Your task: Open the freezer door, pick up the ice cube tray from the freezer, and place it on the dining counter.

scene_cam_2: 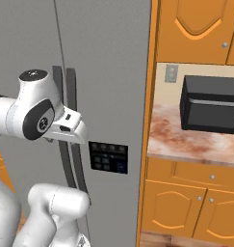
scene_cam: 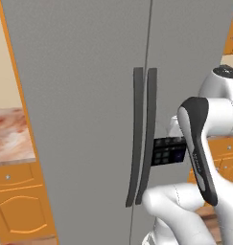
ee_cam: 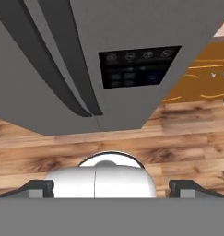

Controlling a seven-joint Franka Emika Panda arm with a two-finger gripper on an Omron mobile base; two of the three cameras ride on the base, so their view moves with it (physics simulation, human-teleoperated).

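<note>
Your gripper [ee_cam: 111, 188] has its jaws spread wide apart with nothing between them. Ahead of the jaws stands the freezer door [ee_cam: 145, 50], shut, so you cannot see what it holds. Its black keypad panel [ee_cam: 138, 67] sits just beyond the tips, and its curved dark handle [ee_cam: 72, 60] lies off to one side, beside the wider door's handle [ee_cam: 37, 60].

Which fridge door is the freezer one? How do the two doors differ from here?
The freezer door carries a black keypad panel; the wider door is plain. The freezer door is the narrower one and sits on the right, the wider door on the left. Both are matte grey, shut, and have long curved dark handles meeting at the centre seam.
</note>
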